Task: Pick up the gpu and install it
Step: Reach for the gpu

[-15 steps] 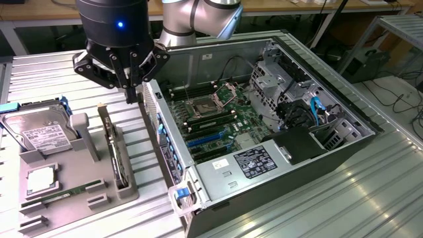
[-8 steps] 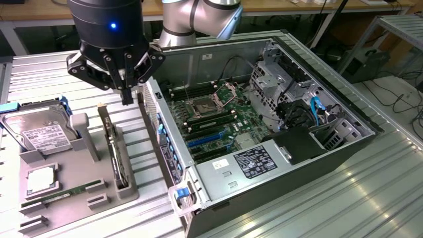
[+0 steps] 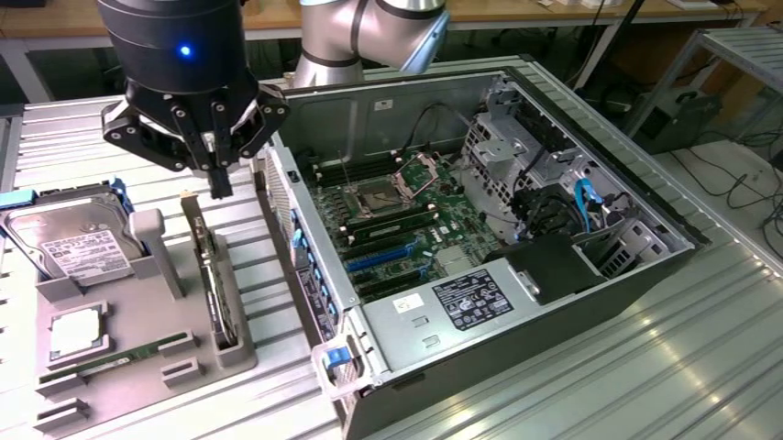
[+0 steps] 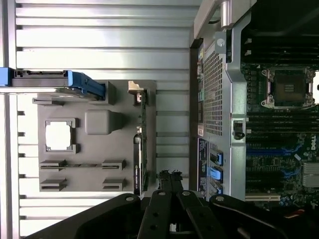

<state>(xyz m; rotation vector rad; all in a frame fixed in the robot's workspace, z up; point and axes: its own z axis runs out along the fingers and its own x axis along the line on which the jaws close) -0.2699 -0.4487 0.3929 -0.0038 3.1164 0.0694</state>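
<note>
The gripper [image 3: 220, 188], pinched shut on nothing, is hanging fingers-down from the upright arm [image 3: 367, 37] above the gpu [image 3: 215, 284] standing edgewise in the grey holder [image 3: 153, 316], though the wrist view is placing the fingertips [image 4: 169, 175] between card and computer case [image 3: 538, 357].

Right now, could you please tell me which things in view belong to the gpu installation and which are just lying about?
Part of the job:
- gpu, standing on edge in the grey holder
- tool, shut, close to the gpu
- open computer case with its motherboard

Just lying about, on the same holder:
- hard drive
- RAM stick
- processor chip
</note>
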